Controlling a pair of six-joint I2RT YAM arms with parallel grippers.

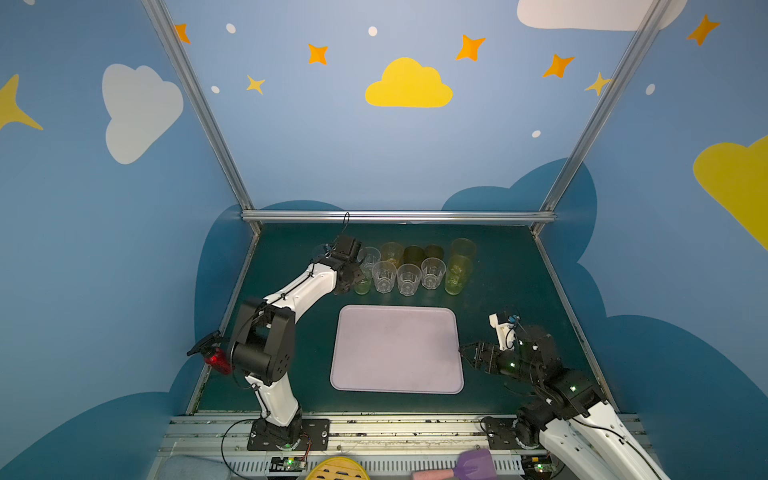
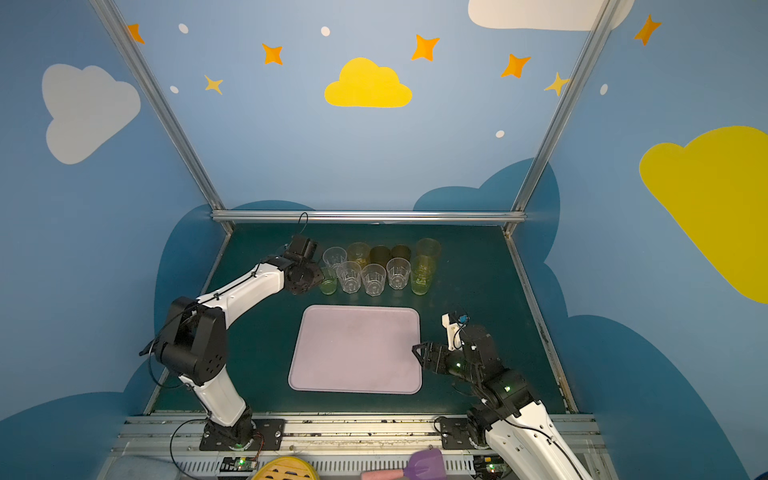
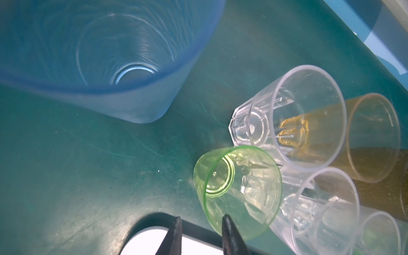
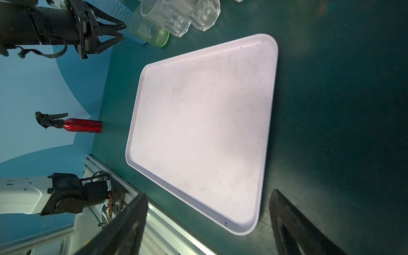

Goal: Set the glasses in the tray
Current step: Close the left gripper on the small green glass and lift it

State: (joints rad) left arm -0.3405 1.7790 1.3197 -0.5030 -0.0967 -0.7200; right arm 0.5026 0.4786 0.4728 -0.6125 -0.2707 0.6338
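Note:
The glasses stand in two rows at the back of the table, beyond the bare lilac tray [image 1: 397, 349] [image 2: 355, 349] [image 4: 198, 121]. The short green glass [image 1: 363, 286] [image 3: 238, 192] ends the front row on the left, beside clear faceted ones [image 1: 384, 276] [image 3: 298, 123]. A tall pale blue glass [image 3: 99, 55] stands behind my left wrist. My left gripper [image 1: 356, 277] [image 3: 201, 219] is narrowly open. One finger [image 3: 227, 223] is over the green glass's mouth and the other is outside its wall. My right gripper [image 1: 463, 353] [image 4: 208, 193] hangs wide open and holds nothing at the tray's right edge.
A red spray bottle [image 1: 216, 359] [image 4: 81, 125] stands at the table's left edge behind my left arm. Tall yellow-green [image 1: 457, 275] and amber [image 1: 463, 248] glasses end the rows on the right. An aluminium rail [image 1: 399, 216] bounds the back.

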